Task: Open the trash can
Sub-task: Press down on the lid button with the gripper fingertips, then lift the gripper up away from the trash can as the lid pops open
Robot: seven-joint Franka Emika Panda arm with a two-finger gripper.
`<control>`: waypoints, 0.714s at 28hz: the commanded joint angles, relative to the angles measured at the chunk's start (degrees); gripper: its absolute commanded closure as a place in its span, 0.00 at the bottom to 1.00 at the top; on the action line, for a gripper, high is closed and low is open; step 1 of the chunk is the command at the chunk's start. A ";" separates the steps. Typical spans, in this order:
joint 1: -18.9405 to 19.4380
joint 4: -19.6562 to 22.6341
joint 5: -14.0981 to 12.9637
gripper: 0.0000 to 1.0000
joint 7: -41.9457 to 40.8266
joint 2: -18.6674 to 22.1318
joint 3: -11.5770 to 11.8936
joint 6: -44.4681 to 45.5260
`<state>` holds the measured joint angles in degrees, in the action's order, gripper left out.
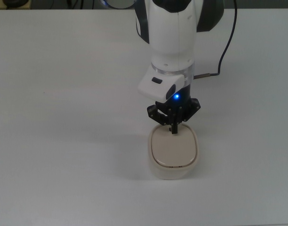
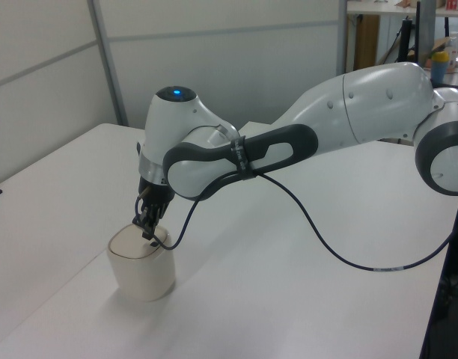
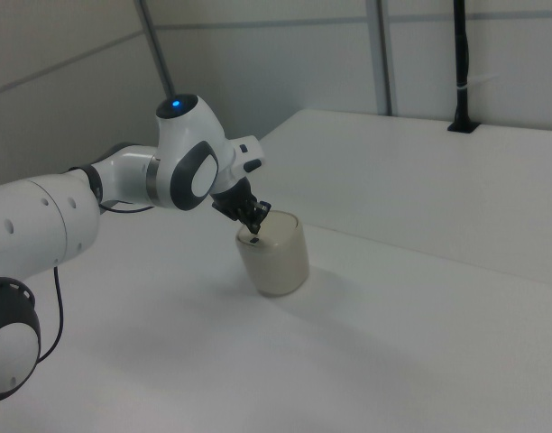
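Trash can [image 1: 173,153] stands on the white bench [image 1: 64,141], lid flat and shut. End effector [image 1: 174,130] is down at the lid's far edge in the top view, fingers drawn narrow together, holding nothing. Top view: tip covers the spot where the lid meets the rim. Left view: tip [image 2: 147,233] hovers just above the lid, can body [image 2: 141,273] fully visible. Right view: tip [image 3: 256,236] hovers just over the lid's near-arm edge; a black cable [image 2: 341,250] shows in all three views.
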<state>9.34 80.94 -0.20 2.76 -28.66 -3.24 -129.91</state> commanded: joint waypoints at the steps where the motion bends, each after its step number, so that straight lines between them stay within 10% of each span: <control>1: 0.42 -0.61 0.63 1.00 0.75 -2.18 0.25 -0.69; 14: 0.51 -0.69 1.25 1.00 1.01 -3.77 0.25 -0.69; 20: -0.11 -0.52 -0.50 1.00 1.02 1.67 0.34 1.06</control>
<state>9.42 80.06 0.03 2.80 -29.84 -3.23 -130.06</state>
